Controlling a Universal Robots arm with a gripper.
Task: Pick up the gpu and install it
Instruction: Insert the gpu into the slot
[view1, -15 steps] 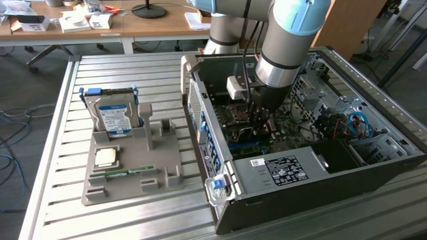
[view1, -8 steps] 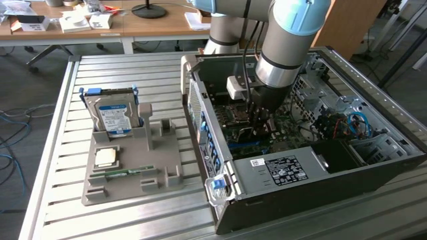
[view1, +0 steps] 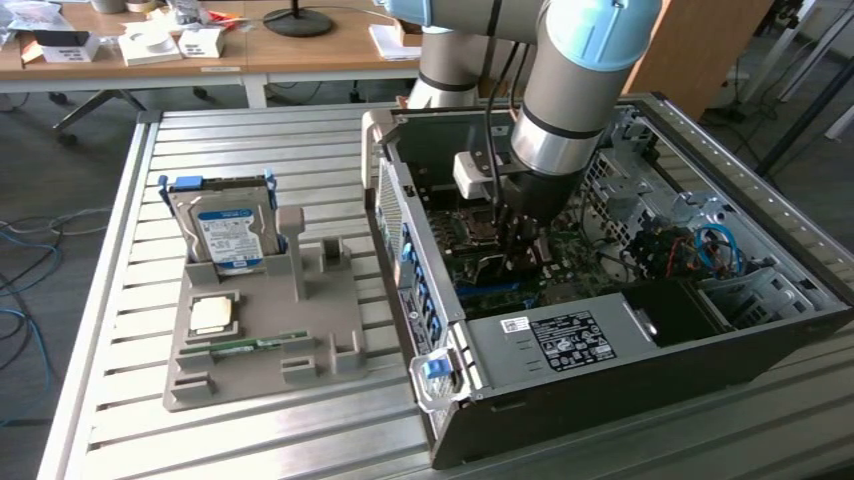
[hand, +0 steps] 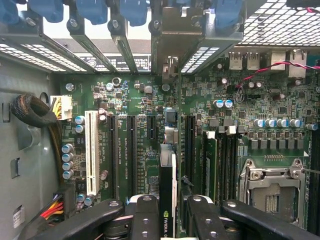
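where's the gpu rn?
The thin black gpu card sits edge-on between the gripper fingers, over the green motherboard inside the open computer case, beside the black expansion slots.

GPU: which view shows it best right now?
The wrist view. The gpu runs edge-on between the gripper fingers, black with a logo, over the motherboard slots. In the exterior view the gripper is down inside the case, and the card is hard to make out there.
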